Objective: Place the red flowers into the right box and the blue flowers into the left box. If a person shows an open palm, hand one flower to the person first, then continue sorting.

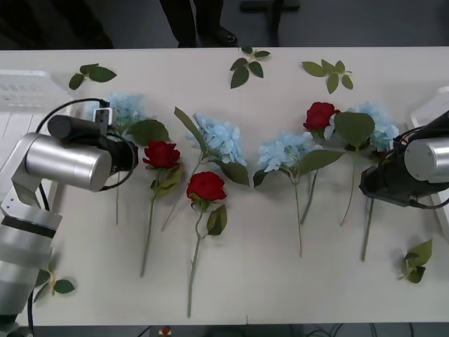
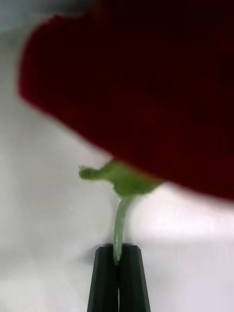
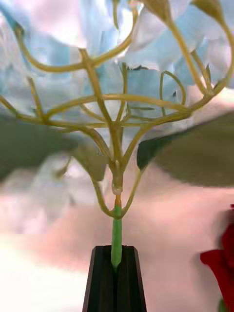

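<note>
Gripping a blue hydrangea stem (image 3: 116, 239) with my left fingers (image 3: 116, 282), right fingers (image 2: 118, 282) clamping a rose stem (image 2: 118, 229); neighbouring flowers (image 1: 205, 186) crowd the desk (image 1: 280, 281).

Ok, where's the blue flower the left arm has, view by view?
Front view: leftmost blue flower, head beyond the left arm.
Left wrist view: stem clamped in the left gripper.
Right wrist view: instead, the right gripper pinches a red flower.
Shared landmark: the red rose beside it, front and left wrist.
</note>
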### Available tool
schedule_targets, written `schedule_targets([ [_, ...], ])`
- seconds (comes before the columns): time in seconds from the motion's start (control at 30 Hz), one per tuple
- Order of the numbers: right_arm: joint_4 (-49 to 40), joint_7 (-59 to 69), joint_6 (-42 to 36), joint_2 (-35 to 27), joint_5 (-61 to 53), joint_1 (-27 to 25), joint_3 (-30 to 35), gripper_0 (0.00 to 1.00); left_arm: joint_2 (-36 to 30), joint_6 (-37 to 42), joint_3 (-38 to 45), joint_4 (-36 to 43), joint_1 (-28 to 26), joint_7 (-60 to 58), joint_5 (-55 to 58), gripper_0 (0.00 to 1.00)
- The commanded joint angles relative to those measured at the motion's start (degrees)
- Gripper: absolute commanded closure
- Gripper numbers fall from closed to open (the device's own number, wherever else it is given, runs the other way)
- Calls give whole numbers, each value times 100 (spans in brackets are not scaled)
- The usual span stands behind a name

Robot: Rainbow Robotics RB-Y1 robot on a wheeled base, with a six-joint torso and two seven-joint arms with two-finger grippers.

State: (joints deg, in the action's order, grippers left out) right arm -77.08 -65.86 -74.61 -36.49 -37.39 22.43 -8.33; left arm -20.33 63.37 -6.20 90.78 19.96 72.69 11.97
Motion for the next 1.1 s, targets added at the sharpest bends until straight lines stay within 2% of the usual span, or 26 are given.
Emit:
schedule_targets([
  [0.03, -553, 65, -264, -385, -67, 78, 95, 100, -252, 176, 207, 572, 157, 263, 33, 100],
  [0.3, -1828, -436, -1319, -974, -234, 78, 877, 100, -622, 167, 849, 950, 386, 834, 51, 100],
  [0.53, -1942, -1570, -1600, -1475, -770, 78, 1774, 100, -1351, 229, 1772, 1082, 351, 914, 596, 100],
  [0.63, -1907, -2062, -1592, -1774, -779, 78, 2029, 100, -1632, 510, 2308, 1082, 280, 1010, 895, 100],
  [0.83, -1116, -3143, -1117, -2240, -867, 78, 2371, 100, -2063, 826, 3081, 897, 25, 1582, 1413, 100],
  [0.97, -281, -3820, -563, -2451, -946, 139, 2442, 100, -2248, 325, 3187, 537, -379, 1863, 1536, 100],
  [1.1, 449, -4312, -405, -2486, -990, 377, 2415, 100, -2274, -264, 3151, 141, -642, 1915, 1580, 100],
])
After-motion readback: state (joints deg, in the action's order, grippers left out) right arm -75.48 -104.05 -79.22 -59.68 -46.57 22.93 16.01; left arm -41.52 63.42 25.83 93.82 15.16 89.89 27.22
